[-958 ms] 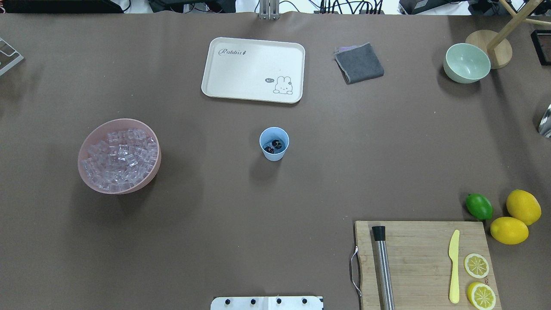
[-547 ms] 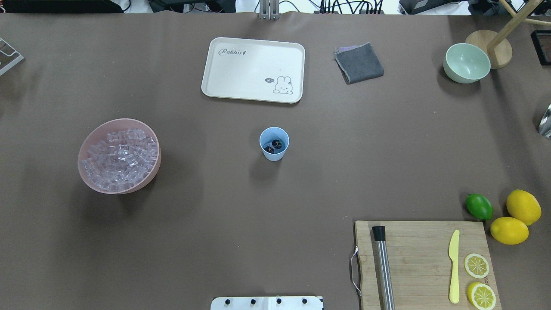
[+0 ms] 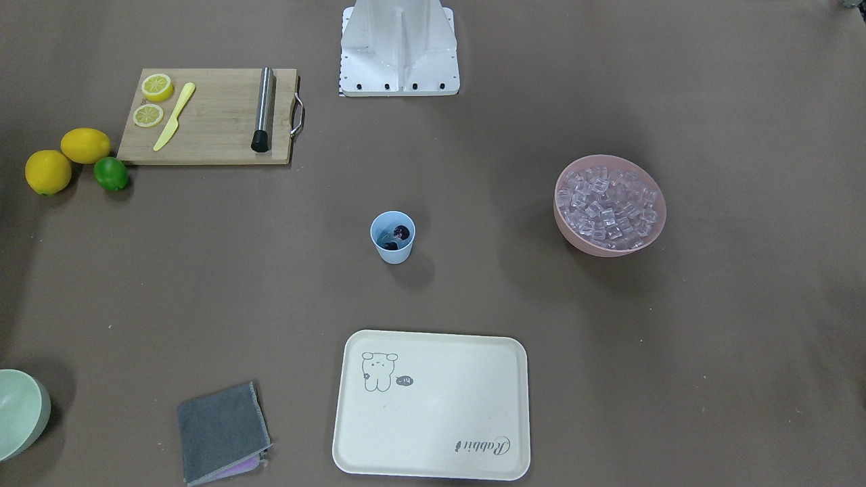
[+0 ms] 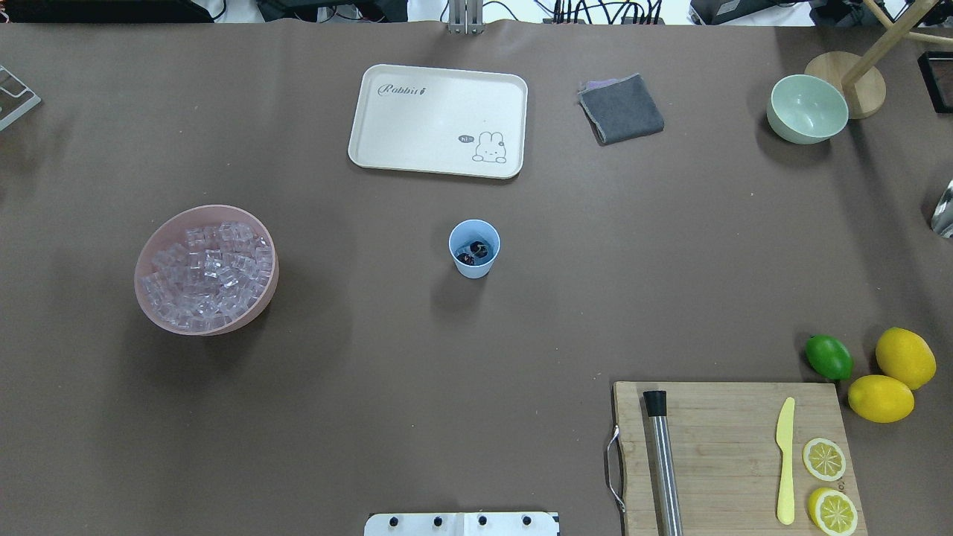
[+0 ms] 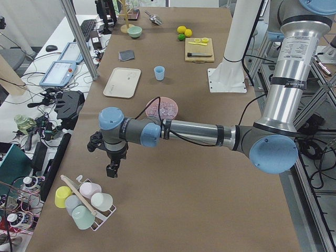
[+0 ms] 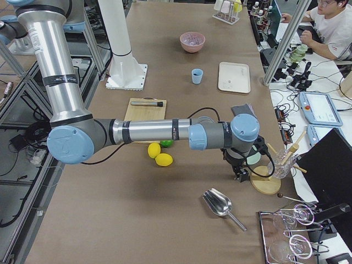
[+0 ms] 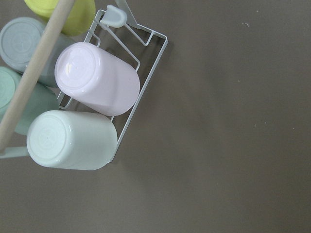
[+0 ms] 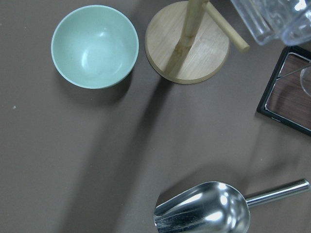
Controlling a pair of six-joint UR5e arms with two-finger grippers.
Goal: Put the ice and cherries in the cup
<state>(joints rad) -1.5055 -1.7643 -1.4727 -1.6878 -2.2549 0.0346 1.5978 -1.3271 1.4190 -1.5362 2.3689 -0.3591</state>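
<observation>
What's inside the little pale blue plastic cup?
Two dark cherries lie inside the pale blue plastic cup. They cover much of its bottom, so whatever is beneath them is hidden.

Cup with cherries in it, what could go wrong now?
The cup is small and stands alone: a bump might tip it and spill the cherries. The left gripper hangs close by the rack; swinging away, it could hit it. The right gripper likewise hangs by the stand.
</observation>
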